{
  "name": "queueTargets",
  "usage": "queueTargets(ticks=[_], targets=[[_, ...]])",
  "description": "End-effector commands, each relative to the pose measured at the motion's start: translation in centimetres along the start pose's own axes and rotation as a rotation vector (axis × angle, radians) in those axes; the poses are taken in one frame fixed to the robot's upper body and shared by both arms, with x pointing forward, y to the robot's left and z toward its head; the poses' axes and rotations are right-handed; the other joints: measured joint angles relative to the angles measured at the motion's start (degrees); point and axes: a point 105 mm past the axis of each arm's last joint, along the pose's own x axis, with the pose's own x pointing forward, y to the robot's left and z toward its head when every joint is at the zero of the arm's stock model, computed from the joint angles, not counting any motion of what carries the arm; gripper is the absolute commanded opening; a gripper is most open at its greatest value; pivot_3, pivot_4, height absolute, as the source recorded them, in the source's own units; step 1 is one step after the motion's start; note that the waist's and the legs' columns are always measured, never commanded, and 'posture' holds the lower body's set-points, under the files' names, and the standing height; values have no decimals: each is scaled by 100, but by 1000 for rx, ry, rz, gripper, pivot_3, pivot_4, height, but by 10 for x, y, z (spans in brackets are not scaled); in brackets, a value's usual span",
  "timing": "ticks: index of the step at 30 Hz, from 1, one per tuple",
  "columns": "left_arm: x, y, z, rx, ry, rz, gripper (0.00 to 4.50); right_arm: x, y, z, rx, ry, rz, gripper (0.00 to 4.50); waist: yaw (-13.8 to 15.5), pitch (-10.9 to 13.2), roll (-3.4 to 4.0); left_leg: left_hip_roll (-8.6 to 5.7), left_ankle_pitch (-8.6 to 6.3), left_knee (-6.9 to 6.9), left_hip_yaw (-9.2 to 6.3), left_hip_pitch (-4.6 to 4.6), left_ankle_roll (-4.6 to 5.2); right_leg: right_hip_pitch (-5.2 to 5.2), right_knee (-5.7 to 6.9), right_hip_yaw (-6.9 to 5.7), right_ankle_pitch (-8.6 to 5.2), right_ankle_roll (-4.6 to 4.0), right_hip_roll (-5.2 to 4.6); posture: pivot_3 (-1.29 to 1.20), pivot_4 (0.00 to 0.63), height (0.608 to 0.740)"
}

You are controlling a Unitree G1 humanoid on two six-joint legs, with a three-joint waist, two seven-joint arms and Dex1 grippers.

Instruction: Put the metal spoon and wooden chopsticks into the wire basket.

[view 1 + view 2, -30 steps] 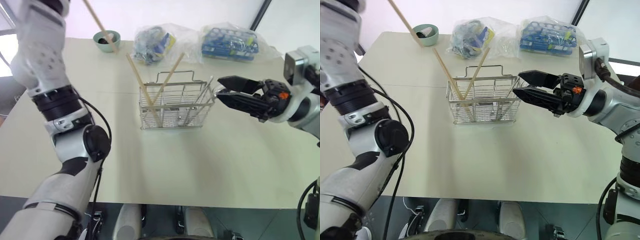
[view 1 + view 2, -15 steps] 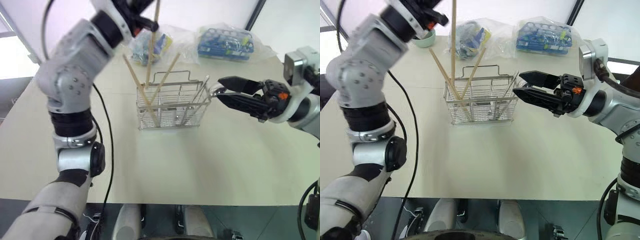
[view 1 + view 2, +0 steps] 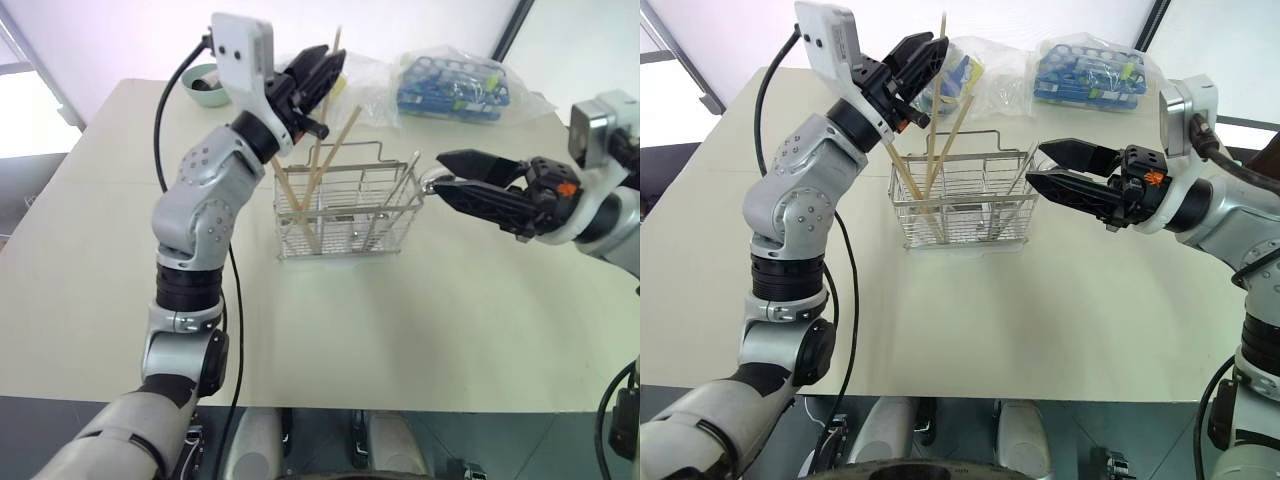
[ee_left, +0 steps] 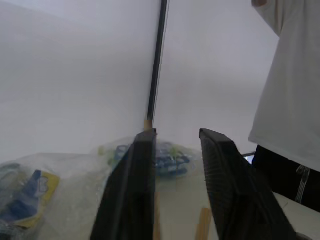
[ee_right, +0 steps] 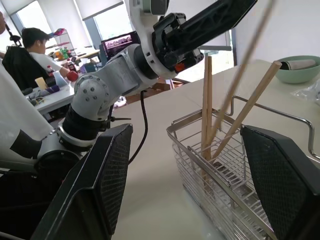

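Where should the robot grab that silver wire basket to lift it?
By the raised loop handle across the top of the silver wire-grid basket, coming down from above. The long pale wooden chopsticks lean out beside it, so aim for the bare stretch.

L arm raised, bent; black two-finger left gripper [image 3: 923, 50] fingers parted; black two-finger right gripper [image 3: 1052, 168] level, pointing left, jaws apart.

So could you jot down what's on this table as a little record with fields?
Basket: silver wire-grid basket, mid-table
Inside it: pale wooden chopsticks leaning upright
Left gripper: above the basket, fingers parted around a chopstick's upper part
Right gripper: open, beside the basket's right end
Behind: small green bowl, two clear plastic bags
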Motion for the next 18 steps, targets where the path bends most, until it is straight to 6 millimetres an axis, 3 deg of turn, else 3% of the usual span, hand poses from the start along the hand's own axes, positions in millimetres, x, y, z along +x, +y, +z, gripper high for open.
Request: queueTargets(ticks=[1,4,8,13,15,18], targets=[[-1,-11,28,24,-112,-24,3042,-1,6,14,-48,-40,20,3539,3,0,0,0,0,0,-1,-1,0,0,0,0,0,0,0,0,150,718],[-4,-19,39,27,-135,-41,4429,-1,5,13,-46,-40,21,3539,-4,0,0,0,-1,0,-3,0,2,0,-1,1,0,0,-1,0,150,718],[-8,-12,71,30,-155,-44,4429,-2,2,13,-46,-36,16,3539,-11,0,0,2,-1,0,-7,0,2,-1,1,0,0,0,0,0,150,718],[-37,23,120,157,-40,-109,4429,-6,-1,10,-56,-10,12,3539,-71,1,5,3,-1,-4,-2,1,1,-10,4,3,0,0,7,0,150,718],[-51,29,127,192,15,-150,4429,-7,-1,8,-61,4,13,3539,-78,-1,13,5,0,-8,3,1,0,-15,5,6,-1,0,8,0,150,718],[-98,44,115,270,291,-244,4429,-8,-2,6,-63,12,22,3539,-85,0,12,5,0,-8,4,0,-1,-15,4,6,-2,2,8,0,150,718]])
